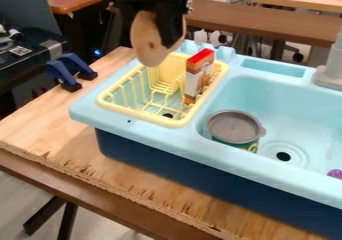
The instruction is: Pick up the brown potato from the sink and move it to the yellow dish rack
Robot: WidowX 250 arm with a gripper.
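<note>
- At the top of the view, above the yellow dish rack [114,105], the black gripper [159,36] holds a tan oval piece [148,41]; its fingers are closed on the piece, which hangs down between them.
- A box [194,77] with a red top carries markings too small to tell; a patterned label [20,50] is on a black device [38,38] at left.
- The box stands in the rack, near the oval's lower right, its top rising above the rim.
- In the light-blue sink [294,104], a gray round lid-like thing [235,127] rests on a green-and-yellow container [251,146].
- Blue clamps [66,70] grip the wooden tabletop [40,121].
</note>
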